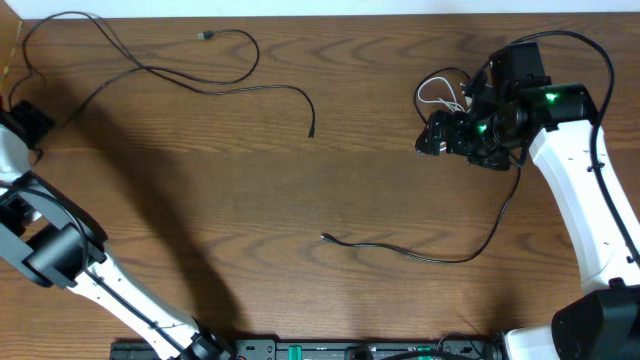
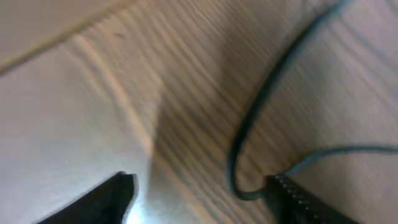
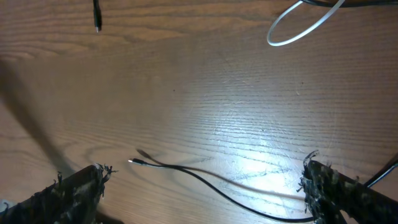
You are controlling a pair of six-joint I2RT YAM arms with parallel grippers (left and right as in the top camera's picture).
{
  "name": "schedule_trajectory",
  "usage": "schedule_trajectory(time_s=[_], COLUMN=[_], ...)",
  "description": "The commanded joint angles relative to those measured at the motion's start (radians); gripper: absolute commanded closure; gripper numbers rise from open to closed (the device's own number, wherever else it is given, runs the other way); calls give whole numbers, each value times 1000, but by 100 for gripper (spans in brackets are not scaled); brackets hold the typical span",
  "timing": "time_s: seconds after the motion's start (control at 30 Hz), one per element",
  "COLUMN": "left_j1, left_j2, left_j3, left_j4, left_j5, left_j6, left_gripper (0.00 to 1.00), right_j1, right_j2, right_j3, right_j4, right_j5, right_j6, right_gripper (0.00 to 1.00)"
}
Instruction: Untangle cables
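One long black cable (image 1: 200,85) lies spread across the far left of the table, its end plug (image 3: 96,18) also showing in the right wrist view. A second black cable (image 1: 420,252) runs from a free plug (image 3: 134,163) at mid-table up under my right arm. The white cable (image 1: 436,93) is looped beside my right gripper (image 1: 432,140), and its loop (image 3: 298,31) shows ahead of the fingers. My right gripper (image 3: 202,177) is open and empty above the black cable. My left gripper (image 2: 202,183) is open at the far left (image 1: 28,122), with a black cable loop (image 2: 249,124) beside one finger.
The wooden table's far edge (image 1: 300,15) runs along the top. The thick black arm wire (image 1: 590,50) arcs over the right arm. The left arm (image 1: 70,250) stretches along the left side. A black rail (image 1: 330,350) sits at the front edge.
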Motion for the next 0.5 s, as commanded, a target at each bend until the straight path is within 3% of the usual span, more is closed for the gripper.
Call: schedule_trajectory(time_s=[0.0, 0.1, 0.17, 0.3, 0.47], left_j1=[-7, -11, -18, -53, -131], left_j2=[25, 42, 50, 49, 49], left_j3=[-1, -1, -1, -1, -1], left_j4=[31, 59, 67, 126, 327], left_j5=[172, 248, 250, 267, 321], left_j6=[11, -42, -89, -294, -592], left_gripper=[45, 67, 90, 92, 93], right_j1=[13, 14, 14, 14, 14], right_j2=[6, 6, 6, 6, 6], right_j3=[-5, -5, -5, -5, -5], right_j4=[1, 1, 1, 4, 4], right_j5=[-6, -6, -6, -6, -6], right_j6=[15, 15, 16, 19, 34], right_gripper=[1, 1, 1, 1, 1])
